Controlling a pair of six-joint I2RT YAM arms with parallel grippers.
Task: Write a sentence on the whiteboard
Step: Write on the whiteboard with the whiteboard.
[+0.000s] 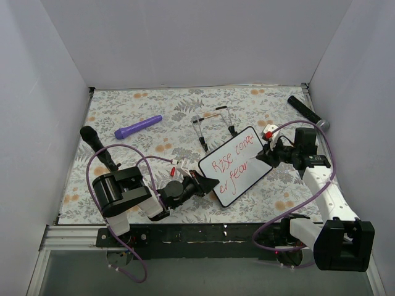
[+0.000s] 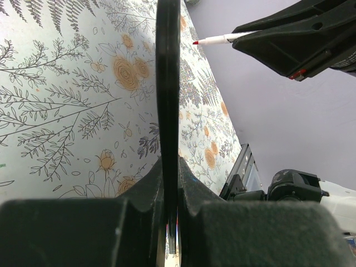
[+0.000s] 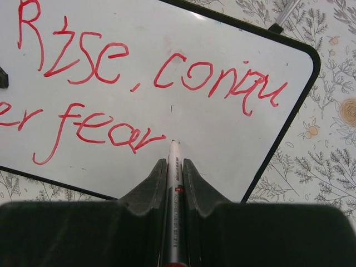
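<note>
One whiteboard (image 1: 236, 168), one marker (image 3: 173, 167), two claws (image 1: 207, 184) (image 1: 270, 152)

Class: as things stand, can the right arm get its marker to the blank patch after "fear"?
Probably yes: the right gripper holds the marker, its tip right beside that bare patch of whiteboard, with nothing between them.

We see a floral-patterned table (image 1: 179, 102) carrying a purple tube (image 1: 138, 127), a silver wire stand (image 1: 213, 123) and a dark rod (image 1: 307, 112).

Glossy smooth whiteboard (image 3: 222, 139), matt printed table cover (image 1: 154, 102) (cloth or paper, unclear)
</note>
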